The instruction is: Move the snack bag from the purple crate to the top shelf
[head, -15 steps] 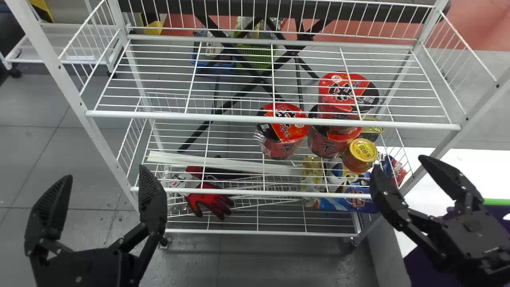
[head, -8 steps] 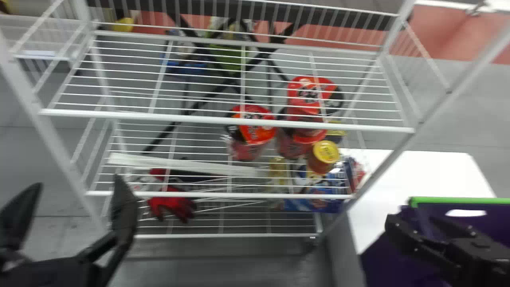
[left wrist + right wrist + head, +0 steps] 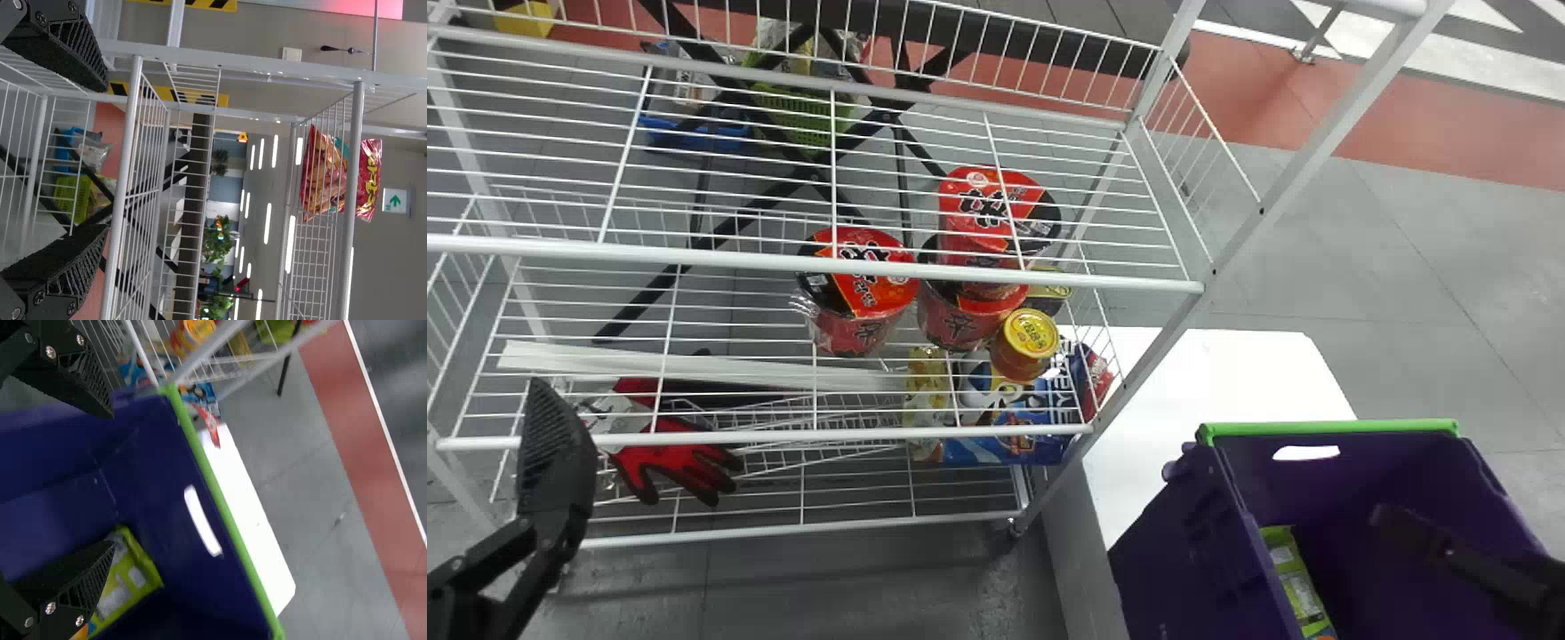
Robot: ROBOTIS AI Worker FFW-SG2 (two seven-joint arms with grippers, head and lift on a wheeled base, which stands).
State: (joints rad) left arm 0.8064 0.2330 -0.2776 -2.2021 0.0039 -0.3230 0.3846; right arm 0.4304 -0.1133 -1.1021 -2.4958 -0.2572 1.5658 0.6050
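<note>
Snack bag (image 3: 1297,582), my read of the green packet, lies in the purple crate (image 3: 1183,542), down by an inside wall. Not lifted, so transfer not done.

Right hand: my right gripper (image 3: 111,480) is at the crate, black fingers spread wide, nothing held. In the right wrist view the packet sits past one finger; can't tell if they touch. Left hand: my left gripper (image 3: 107,157) is out by the rack's wire shelves, also wide open and empty; looks idle for this job.

Progress: start of the job, I'd say. Right hand is at the source, pick pending. Left to do: get the fingers either side of the packet, close, raise it clear of the green rim (image 3: 1334,428), carry it across to the rack, set it on the top shelf (image 3: 353,153), let go. All of that is outstanding.

Goal end: red bags (image 3: 322,175) are on the top shelf already, so the packet would need a spot beside them. Risk: the soft packet could slip, or a finger could catch the crate wall going in.
</note>
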